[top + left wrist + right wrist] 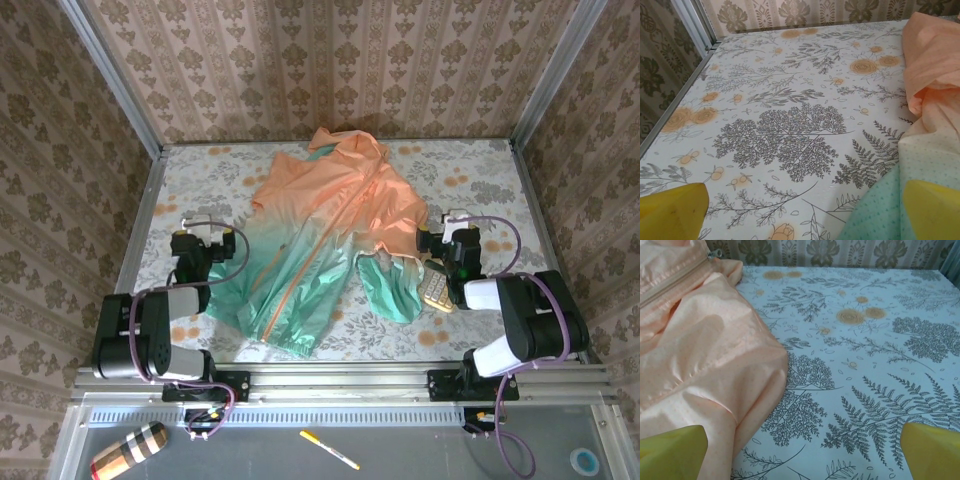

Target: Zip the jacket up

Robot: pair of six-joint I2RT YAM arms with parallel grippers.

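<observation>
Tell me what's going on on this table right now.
Two robot arms are set to zip up a jacket that lies spread flat on the table. The left fingers and the right fingers are both open and empty, one at each side of it. A calculator lies by the right sleeve.
</observation>
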